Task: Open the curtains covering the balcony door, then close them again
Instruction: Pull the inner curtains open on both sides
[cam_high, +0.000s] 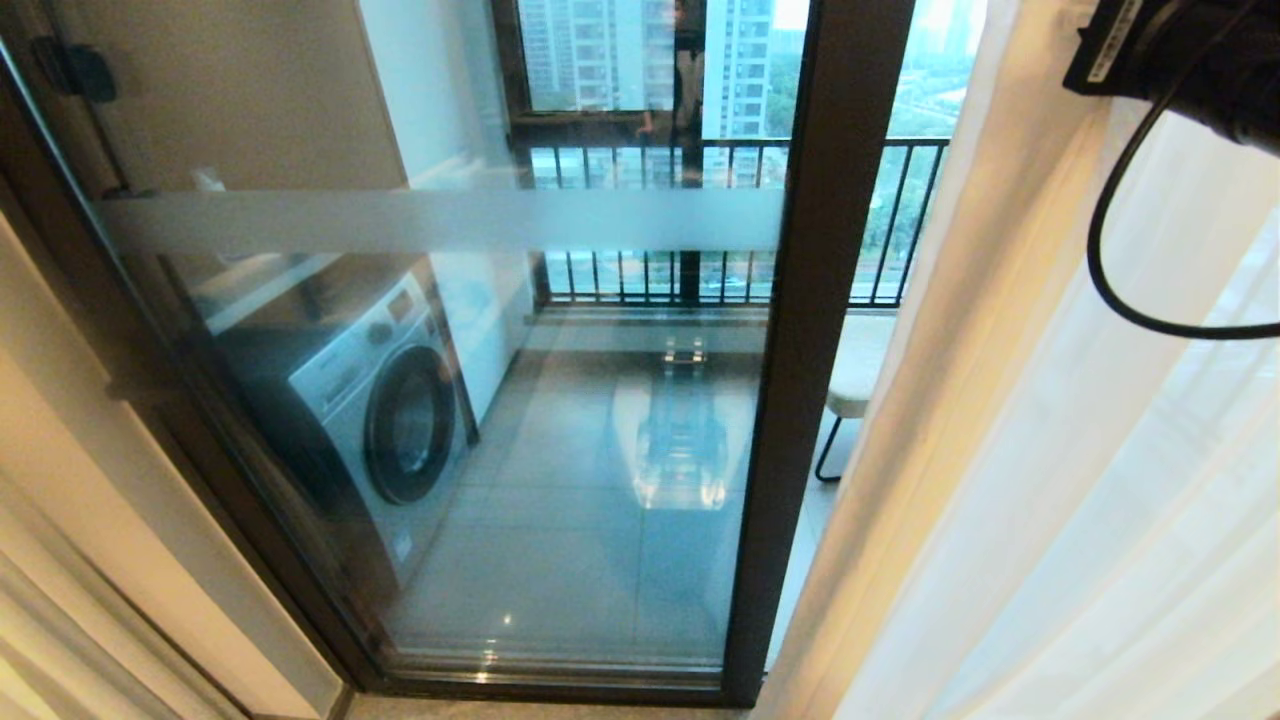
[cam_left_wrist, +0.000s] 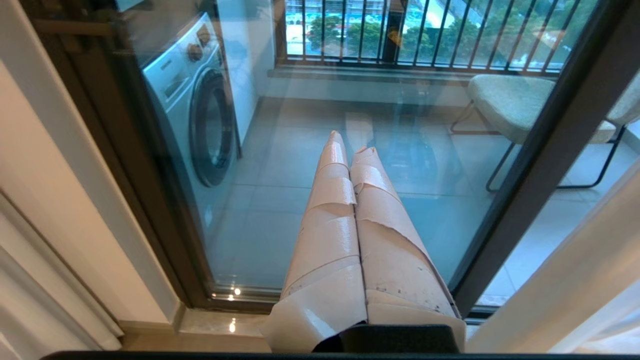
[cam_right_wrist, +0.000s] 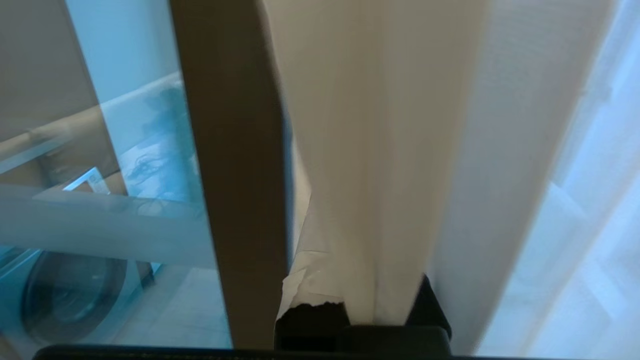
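The balcony door (cam_high: 560, 420) filled the centre and left of the head view, its dark frame upright running down the middle right and a frosted band (cam_high: 440, 220) crossing the pane in the upper half. The curtains (cam_high: 1050, 450) hung gathered at the right side of that frame, the beige drape nearest the door frame and the white sheer to its right, leaving the glass uncovered. Through the pane a washing machine (cam_high: 385, 400) stood at the left, a dark railing (cam_high: 720, 215) ran along the top centre, and a pale-seated chair (cam_high: 855, 375) sat past the frame.

In its wrist view the left gripper (cam_left_wrist: 347, 142) rose from the bottom centre with both taped fingers pressed together, clenched on nothing, pointing at the glass.

The right gripper (cam_right_wrist: 360, 305) sat at the bottom centre of its wrist view, clenched on a fold of the beige drape beside the door frame.
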